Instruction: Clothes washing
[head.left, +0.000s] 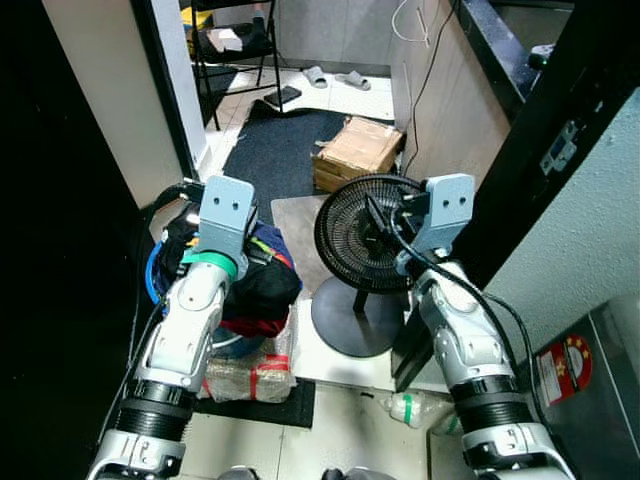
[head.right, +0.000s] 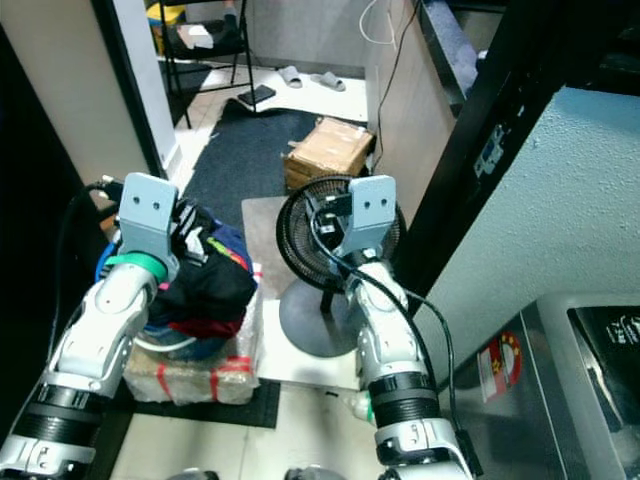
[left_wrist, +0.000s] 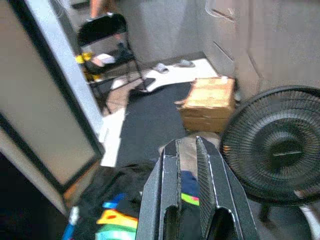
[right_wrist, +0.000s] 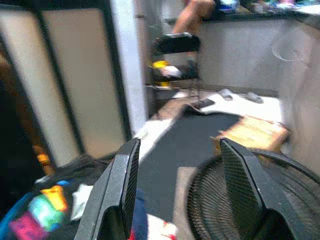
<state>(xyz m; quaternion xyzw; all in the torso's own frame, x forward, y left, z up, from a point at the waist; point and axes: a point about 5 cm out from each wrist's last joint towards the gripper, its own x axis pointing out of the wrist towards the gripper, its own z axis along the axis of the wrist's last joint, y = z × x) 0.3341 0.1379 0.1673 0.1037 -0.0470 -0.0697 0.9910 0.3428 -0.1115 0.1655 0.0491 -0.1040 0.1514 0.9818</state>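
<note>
Washing looks barely begun: the clothes pile (head.left: 250, 275), dark garments with bright patches, sits heaped on a taped bundle (head.left: 245, 378) on the floor at the robot's left, nothing lifted yet. Left claw (left_wrist: 188, 165) hovers above the pile with its two fingers nearly together and nothing between them, so clenched, empty. Right claw (right_wrist: 182, 190) is released, fingers wide apart, raised over the fan (head.left: 368, 235), holding nothing. Left to do, judging by this: pick up the clothes and carry them to a washer.

Room is tight. Door frame (head.left: 165, 90) close on the left, a dark post (head.left: 545, 140) and wall on the right, fan and cardboard box (head.left: 358, 150) blocking the middle. Open floor lies ahead on the dark mat (head.left: 275, 140). Folding chair (left_wrist: 105, 37) stands farther back.
</note>
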